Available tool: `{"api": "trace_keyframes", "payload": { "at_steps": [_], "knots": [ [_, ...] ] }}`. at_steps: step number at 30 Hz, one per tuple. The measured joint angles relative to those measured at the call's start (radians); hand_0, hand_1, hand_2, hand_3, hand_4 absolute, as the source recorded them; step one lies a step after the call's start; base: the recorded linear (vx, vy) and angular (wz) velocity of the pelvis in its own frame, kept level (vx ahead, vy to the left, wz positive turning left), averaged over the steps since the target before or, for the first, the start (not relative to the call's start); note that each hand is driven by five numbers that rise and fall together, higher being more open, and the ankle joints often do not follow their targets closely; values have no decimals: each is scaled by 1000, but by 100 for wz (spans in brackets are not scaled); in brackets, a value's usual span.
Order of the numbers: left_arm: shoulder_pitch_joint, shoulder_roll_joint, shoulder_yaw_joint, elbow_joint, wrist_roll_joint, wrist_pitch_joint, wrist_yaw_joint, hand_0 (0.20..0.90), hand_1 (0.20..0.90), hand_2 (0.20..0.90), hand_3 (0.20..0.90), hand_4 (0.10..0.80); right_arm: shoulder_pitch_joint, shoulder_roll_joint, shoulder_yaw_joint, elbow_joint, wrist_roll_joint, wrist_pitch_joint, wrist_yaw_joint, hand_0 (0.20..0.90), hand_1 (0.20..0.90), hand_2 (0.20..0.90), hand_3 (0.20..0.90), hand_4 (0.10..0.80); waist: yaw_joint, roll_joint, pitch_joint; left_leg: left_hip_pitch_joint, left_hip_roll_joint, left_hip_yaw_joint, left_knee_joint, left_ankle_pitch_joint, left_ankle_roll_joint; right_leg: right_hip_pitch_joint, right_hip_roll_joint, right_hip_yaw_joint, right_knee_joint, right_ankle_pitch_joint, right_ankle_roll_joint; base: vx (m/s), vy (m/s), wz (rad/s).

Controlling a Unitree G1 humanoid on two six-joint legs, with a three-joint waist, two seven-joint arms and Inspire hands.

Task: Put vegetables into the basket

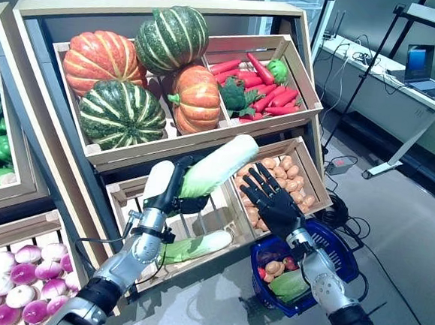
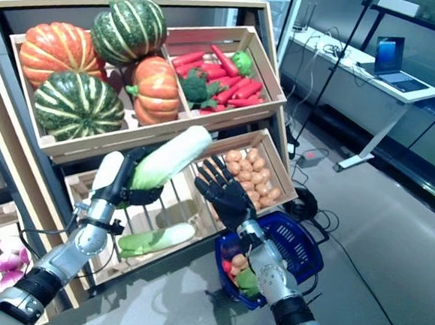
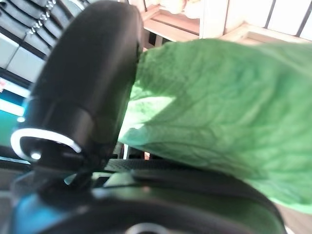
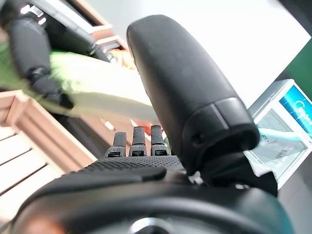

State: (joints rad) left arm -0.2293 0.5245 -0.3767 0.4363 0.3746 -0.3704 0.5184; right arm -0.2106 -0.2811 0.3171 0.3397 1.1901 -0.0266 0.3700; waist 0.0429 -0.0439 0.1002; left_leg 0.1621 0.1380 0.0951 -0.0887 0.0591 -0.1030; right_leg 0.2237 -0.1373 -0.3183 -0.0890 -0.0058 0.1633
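Observation:
My left hand (image 1: 176, 192) is shut on a long green and white cabbage (image 1: 219, 165) and holds it up in front of the stand's lower crates; its green leaf shows close up in the left wrist view (image 3: 219, 122). My right hand (image 1: 272, 201) is open with straight fingers, just right of the cabbage's white end and above the blue basket (image 1: 337, 247). The basket stands on the floor and holds a green vegetable (image 1: 291, 285), small brown round ones (image 1: 274, 269) and something red. The cabbage also shows in the right wrist view (image 4: 97, 85).
The wooden stand (image 1: 285, 21) with its crates rises right behind both hands. Another long green and white cabbage (image 1: 196, 247) lies in the lower crate under my left hand. A white desk (image 1: 405, 79) with a laptop stands at the far right.

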Motion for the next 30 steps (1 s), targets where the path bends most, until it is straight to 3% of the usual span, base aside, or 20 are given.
{"api": "trace_keyframes", "payload": {
  "at_steps": [13, 23, 30],
  "knots": [
    [0, 10, -19, -2, 118, -70, 84, 300, 300, 300, 300, 400, -1, -3, 0, 0, 76, 9, 2, 900, 900, 900, 900, 800, 2, 0, 0, 0, 0, -5, 0, 2, 0, 3, 0, 0, 0, 0, 0, 0, 0, 0],
    [-3, 16, -52, -11, 320, -139, 220, 300, 300, 300, 300, 400, -47, 4, -1, -2, 147, 9, 3, 900, 900, 900, 900, 800, 1, 1, 0, -1, -1, -7, 0, 3, 0, 4, -1, 0, 0, 0, 0, 0, 0, 0],
    [-5, 30, -94, -37, 347, -147, 257, 300, 300, 300, 300, 400, -59, 20, -4, -2, 197, 2, 3, 900, 900, 900, 900, 800, -1, 2, 0, -2, -1, -6, 0, 3, 0, 3, -1, 1, 0, 0, 0, 0, 0, 0]
  ]
}}
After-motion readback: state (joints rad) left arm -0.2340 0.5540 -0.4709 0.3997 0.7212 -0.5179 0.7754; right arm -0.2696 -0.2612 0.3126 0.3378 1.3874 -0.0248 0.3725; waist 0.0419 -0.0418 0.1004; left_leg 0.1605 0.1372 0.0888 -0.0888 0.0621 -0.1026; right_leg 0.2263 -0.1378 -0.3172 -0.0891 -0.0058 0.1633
